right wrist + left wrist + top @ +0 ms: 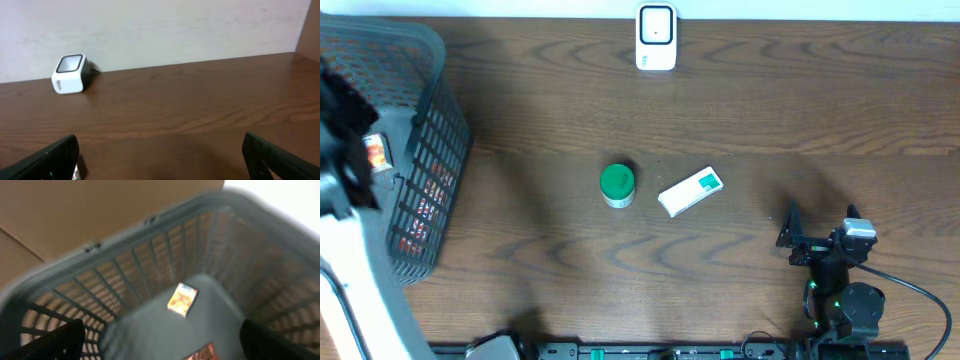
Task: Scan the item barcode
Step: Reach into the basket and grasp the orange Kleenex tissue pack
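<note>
Wood bench (740,110) fills the overhead view. The far edge meets a pale wall, and the arm bases sit along the near edge.

A grey mesh basket (430,160) is the biggest item, at the bench's left end, directly under the left claw (160,330). The basket's walls rise on all sides below that claw and the rim rings it. The left claw's jaws are spread wide with nothing between them.

The right claw (820,218) is low near the near-right corner, pointing toward the far edge. Its jaws are also fully apart and it holds nothing.

A white scanner (656,37) sits well ahead and to the left of the right claw, right at the far edge by the wall, window facing up. Bare wood runs from the claw to it.

A white-and-teal box (690,192) lies flat and angled, ahead-left of the right claw, near but not touching. Only bare wood lies between them.

A green-lidded jar (617,185) stands upright just left of the box, with a small gap between them. It is farther from the right claw than the box and well apart from the basket.

The wood to the right of and ahead of the right claw is open.

Inside the basket, a small yellow-orange packet (182,299) lies on the floor ahead of the left claw. A red packet (200,354) is just under the claw, cut off by the frame edge. The view is blurred and the print is unreadable.
</note>
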You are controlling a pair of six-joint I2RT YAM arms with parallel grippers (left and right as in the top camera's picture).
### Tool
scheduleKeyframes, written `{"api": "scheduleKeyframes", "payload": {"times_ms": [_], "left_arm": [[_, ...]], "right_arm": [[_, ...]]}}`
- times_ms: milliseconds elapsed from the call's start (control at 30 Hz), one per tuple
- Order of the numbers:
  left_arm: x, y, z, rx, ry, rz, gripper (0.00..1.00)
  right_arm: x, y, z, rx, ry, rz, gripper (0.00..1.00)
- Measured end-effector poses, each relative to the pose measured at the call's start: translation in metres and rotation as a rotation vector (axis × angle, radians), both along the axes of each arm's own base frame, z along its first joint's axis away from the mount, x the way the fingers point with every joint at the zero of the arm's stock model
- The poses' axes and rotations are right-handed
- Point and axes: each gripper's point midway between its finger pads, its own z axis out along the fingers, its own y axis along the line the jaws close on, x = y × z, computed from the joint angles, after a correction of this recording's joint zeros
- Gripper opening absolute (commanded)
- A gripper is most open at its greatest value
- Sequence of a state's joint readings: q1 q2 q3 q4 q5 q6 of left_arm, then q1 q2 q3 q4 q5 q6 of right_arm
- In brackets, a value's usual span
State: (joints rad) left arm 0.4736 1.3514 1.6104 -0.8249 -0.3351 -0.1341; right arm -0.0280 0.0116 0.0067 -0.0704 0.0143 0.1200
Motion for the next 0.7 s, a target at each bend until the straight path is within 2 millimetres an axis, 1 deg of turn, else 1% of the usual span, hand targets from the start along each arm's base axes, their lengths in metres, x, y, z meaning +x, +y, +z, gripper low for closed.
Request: {"api": "scheduleKeyframes", "payload": {"times_ms": [100,167,233,333,467,567,700], "left_arm": [[0.005,0.027,-0.032,-0.109,0.025,-0.005,0.98],[0.011,0.037,-0.055,-0.160,0.070,-0.038,0.98],[0.021,0.042,-0.080,-0.202,0.127,-0.087,0.98],[0.041,0.046,-0.123,-0.264,0.212,-0.151,0.98],[0.057,0.053,-0.174,-0.315,0.304,-0.206,0.98],[0.063,0.061,-0.198,-0.313,0.351,-0.212,0.98],[0.070,0.074,-0.212,-0.274,0.377,-0.214,0.98]], "right_arm": [[0.000,0.000,0.000,0.000,0.000,0.000,0.99],[0.000,0.000,0.000,0.000,0.001,0.000,0.99],[0.000,0.000,0.000,0.000,0.001,0.000,0.99],[0.000,0.000,0.000,0.000,0.000,0.000,0.99],[0.000,0.000,0.000,0.000,0.000,0.000,0.99],[0.000,0.000,0.000,0.000,0.001,0.000,0.99],[0.000,0.000,0.000,0.000,0.000,0.000,0.99]]}}
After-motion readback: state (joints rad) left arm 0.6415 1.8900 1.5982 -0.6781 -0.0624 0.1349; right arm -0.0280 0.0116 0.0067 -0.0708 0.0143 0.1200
